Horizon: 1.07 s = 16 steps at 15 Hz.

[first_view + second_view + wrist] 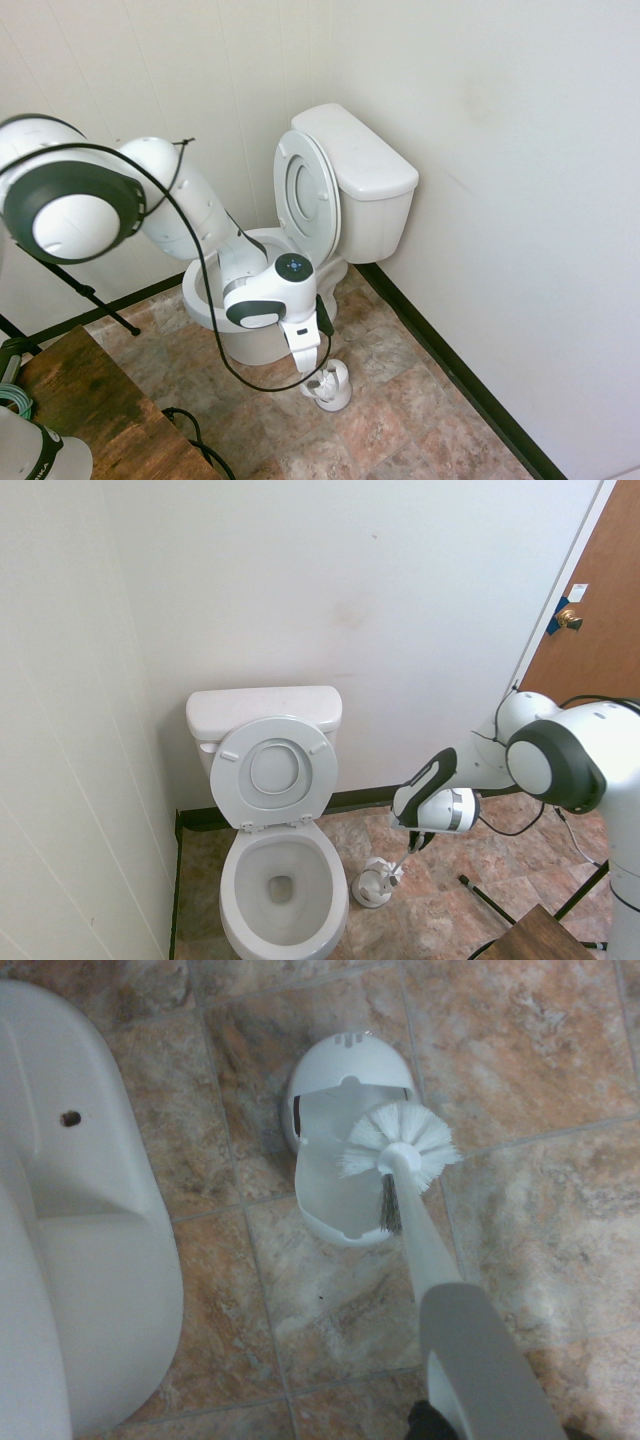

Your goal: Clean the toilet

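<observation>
My claw (417,842) is clamped tight on the handle of the brush (398,1150), pointing straight down. The bristles hang right below me, just over the open holder (345,1135) on the tiles (530,1220). The toilet (280,880) stands close beside me, lid up.

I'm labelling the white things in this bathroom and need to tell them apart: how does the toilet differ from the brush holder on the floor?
The toilet is by far the larger; the brush holder is a small pod beside its base. The toilet's bowl opens upward, with lid and seat raised against the tank; the brush holder opens at its front, the brush hanging just above it. Both are white and stand on the tiled floor.
</observation>
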Each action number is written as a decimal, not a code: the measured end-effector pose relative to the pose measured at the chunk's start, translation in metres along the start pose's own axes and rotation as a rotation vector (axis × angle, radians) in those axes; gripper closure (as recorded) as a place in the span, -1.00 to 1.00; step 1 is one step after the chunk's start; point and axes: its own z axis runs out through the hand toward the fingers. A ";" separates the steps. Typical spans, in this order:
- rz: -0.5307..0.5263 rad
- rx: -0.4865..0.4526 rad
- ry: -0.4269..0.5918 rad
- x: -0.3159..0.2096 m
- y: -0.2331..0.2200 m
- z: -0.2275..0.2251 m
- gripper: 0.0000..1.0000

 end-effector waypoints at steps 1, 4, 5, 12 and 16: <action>0.000 0.012 0.010 0.003 0.007 -0.020 1.00; -0.015 0.024 0.023 0.011 0.023 -0.082 1.00; -0.016 0.022 0.030 0.011 0.023 -0.104 1.00; -0.097 0.083 0.046 -0.064 -0.020 -0.241 1.00; -0.144 0.095 0.045 -0.109 -0.051 -0.270 1.00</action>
